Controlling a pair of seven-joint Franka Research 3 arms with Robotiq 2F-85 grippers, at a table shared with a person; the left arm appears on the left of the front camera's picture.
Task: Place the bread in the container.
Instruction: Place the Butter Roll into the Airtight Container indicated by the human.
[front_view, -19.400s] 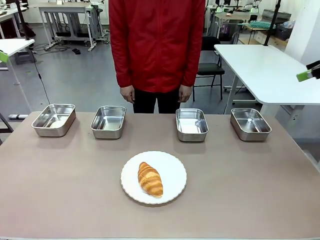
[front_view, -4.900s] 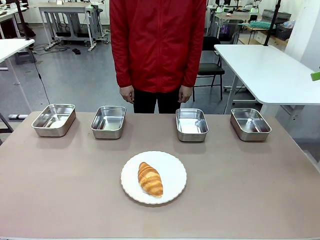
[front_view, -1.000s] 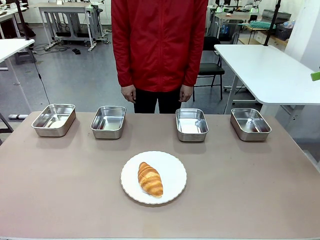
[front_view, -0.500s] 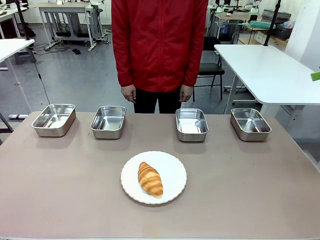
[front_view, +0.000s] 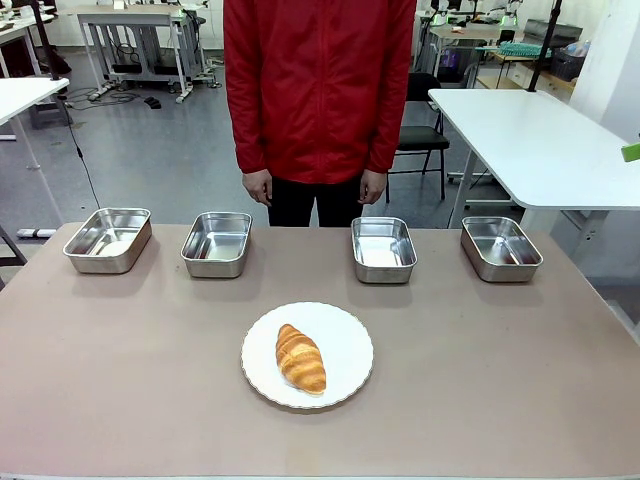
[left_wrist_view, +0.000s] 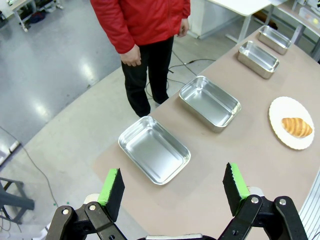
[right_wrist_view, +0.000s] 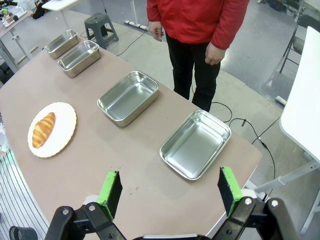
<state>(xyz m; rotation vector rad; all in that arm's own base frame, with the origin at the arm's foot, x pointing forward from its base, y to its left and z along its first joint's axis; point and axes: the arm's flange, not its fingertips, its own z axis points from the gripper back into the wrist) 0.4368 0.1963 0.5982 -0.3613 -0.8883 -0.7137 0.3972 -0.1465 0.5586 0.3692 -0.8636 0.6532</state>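
Note:
The bread (front_view: 300, 357), a golden-brown croissant, lies on a round white plate (front_view: 345, 345) at the table's near middle. Four steel pans stand in a row along the far side: far left (front_view: 108, 239), inner left (front_view: 217, 243), inner right (front_view: 383, 249), far right (front_view: 500, 247); all look empty. My left gripper (left_wrist_view: 173, 190) hangs open high up, short of the far-left pan (left_wrist_view: 154, 149). My right gripper (right_wrist_view: 169, 191) hangs open high up, short of the far-right pan (right_wrist_view: 195, 143). Both are far from the croissant (left_wrist_view: 296, 126) (right_wrist_view: 43, 129).
A person in a red jacket stands behind the table's far edge, hands (front_view: 256, 186) hanging at their sides. A green pad (front_view: 631, 152) of my right gripper shows at the front view's right edge. A white table (front_view: 530, 140) stands behind on the right.
Since the earliest frame both grippers' tips have drawn back toward the front view's edges. Over the last second nothing on the table has moved.

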